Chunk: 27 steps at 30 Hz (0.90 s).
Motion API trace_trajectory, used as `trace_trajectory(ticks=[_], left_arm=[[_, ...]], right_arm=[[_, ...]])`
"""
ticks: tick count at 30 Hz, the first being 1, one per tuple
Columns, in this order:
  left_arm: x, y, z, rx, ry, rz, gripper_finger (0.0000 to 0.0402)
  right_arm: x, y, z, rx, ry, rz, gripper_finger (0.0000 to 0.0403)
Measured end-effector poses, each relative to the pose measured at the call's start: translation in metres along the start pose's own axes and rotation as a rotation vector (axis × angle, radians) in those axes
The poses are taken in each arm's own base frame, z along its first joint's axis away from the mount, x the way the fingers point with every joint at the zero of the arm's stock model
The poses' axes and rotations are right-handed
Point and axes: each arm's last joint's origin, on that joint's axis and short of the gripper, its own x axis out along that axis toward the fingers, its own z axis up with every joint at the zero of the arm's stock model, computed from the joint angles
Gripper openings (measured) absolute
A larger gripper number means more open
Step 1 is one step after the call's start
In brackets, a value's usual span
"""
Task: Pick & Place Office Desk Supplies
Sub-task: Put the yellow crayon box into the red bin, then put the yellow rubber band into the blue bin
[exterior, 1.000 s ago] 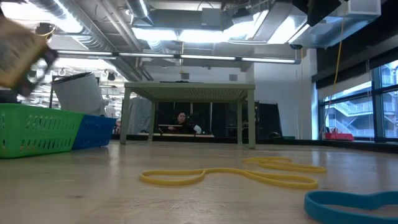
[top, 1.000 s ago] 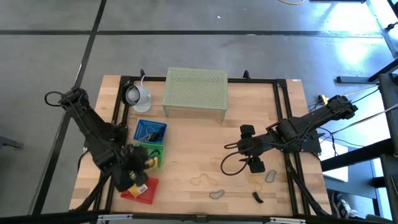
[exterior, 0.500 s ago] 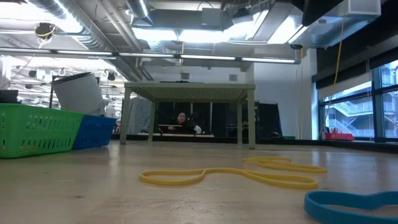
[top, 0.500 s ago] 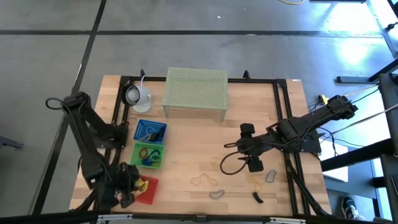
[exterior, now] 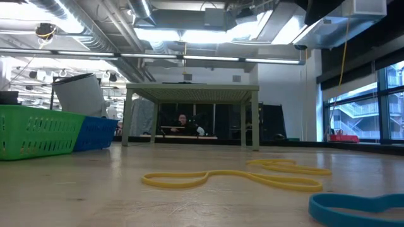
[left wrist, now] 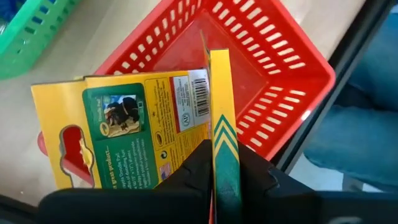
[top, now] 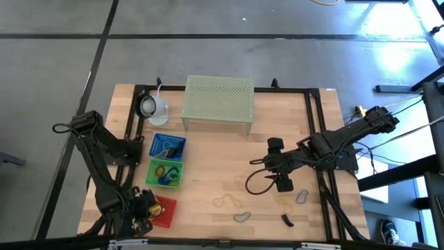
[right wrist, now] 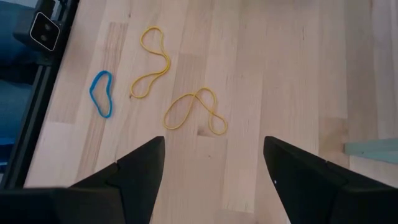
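Three small slotted plastic baskets line the left side of the wooden table: a blue one farthest back, a green one in the middle and a red one at the near edge. Over that red basket hangs the left gripper, its fingers pinched narrow on the edge of a yellow printed cardboard box, held tilted above the basket's open mouth (its narrow side is yellow and green). Behind the baskets are a white round lamp-like object and a pale green mesh stand. Further right, loose on the bare wood, lie a yellow rubber band twisted into a figure-eight, a second yellow band, a grey band and a blue band. The right gripper hovers above the twisted band, fingers spread wide and holding nothing.
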Motion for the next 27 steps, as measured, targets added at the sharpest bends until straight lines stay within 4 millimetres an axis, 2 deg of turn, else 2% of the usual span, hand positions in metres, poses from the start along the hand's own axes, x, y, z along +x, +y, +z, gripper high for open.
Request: trace_trajectory(ticks=[7, 15, 22, 27], left_arm=[[0.001, 0.002, 0.003, -0.059, -0.013, 0.021, 0.0076], [-0.003, 0.017, 0.019, -0.027, -0.044, 0.169, 0.0115], [-0.003, 0.017, 0.025, -0.031, 0.077, 0.184, 0.0125], [-0.001, 0.016, 0.032, -0.044, 0.079, 0.187, 0.0121]], right_arm=[[0.0, 0.0, 0.0, 0.0, 0.0, 0.0, 0.0274], [0.0, 0.0, 0.0, 0.001, 0.004, 0.015, 0.0274], [0.0, 0.002, 0.0, 0.013, 0.02, 0.074, 0.0274], [0.0, 0.002, 0.001, 0.015, 0.009, 0.078, 0.0274]])
